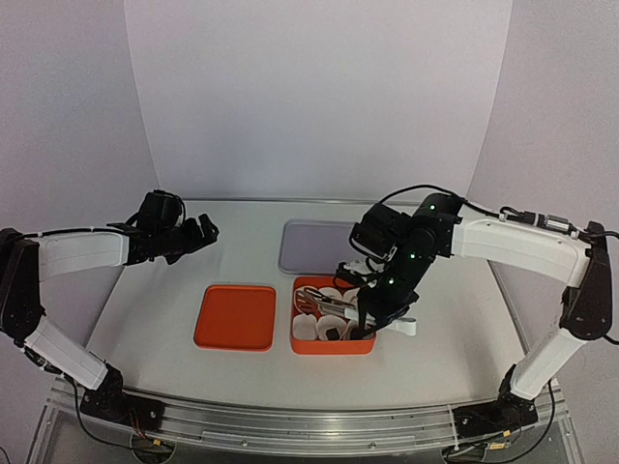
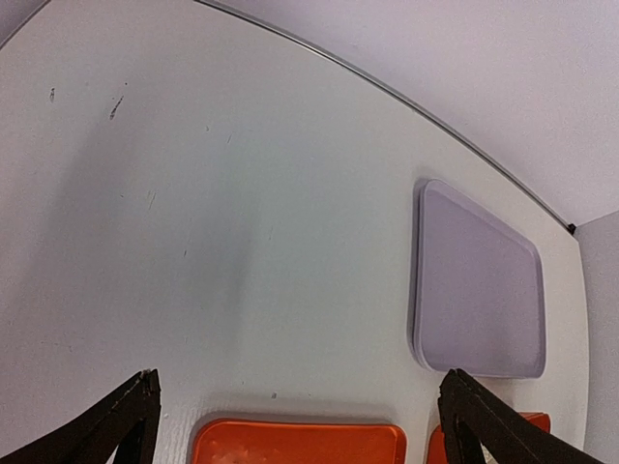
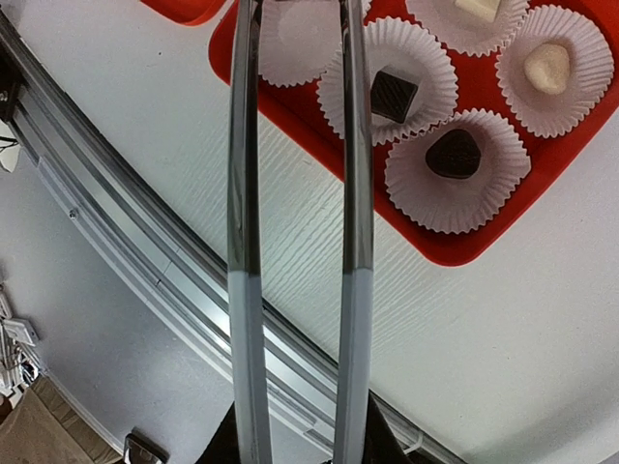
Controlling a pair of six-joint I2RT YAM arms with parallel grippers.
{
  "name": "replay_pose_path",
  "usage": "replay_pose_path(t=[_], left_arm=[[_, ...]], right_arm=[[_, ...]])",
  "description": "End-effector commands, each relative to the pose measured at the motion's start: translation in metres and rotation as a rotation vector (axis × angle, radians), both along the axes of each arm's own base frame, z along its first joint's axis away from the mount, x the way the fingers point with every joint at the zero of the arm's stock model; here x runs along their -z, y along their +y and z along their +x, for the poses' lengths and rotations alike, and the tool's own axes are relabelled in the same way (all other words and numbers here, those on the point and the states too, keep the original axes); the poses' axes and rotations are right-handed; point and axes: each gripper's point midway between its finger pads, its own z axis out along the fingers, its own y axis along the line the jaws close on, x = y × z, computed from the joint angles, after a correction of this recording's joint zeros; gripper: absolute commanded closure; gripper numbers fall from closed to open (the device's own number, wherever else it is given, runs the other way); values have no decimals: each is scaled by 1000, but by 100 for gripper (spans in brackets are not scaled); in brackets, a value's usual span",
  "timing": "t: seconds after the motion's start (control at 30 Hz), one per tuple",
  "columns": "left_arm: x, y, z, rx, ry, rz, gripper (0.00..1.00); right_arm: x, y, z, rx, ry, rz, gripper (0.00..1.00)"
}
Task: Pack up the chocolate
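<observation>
Orange plastic box (image 3: 455, 246) | four small chocolates (image 3: 394, 95) in white paper cups (image 3: 416, 198), rest unseen | right gripper (image 1: 379, 311) clamps steel tongs (image 3: 356, 193) | left gripper (image 1: 203, 232) agape | flat orange lid (image 1: 235, 316) off

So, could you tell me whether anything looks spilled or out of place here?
Nothing stands out. The white fluted paper cups sit upright in the orange plastic box, each visible chocolate inside its own cup, none on the white table. The metal tongs reach over the box.
</observation>
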Motion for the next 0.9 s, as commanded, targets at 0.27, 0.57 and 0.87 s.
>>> replay_pose_path(t=[0.27, 0.57, 0.87], left_arm=[[-14, 7, -1, -22, -40, -5, 0], [-13, 8, -3, -27, -37, 2, 0], [-12, 8, -3, -27, -36, 3, 0]], right_arm=[[14, 12, -7, 11, 79, 4, 100], [19, 18, -7, 1, 103, 5, 100], [23, 22, -8, 3, 119, -1, 100]])
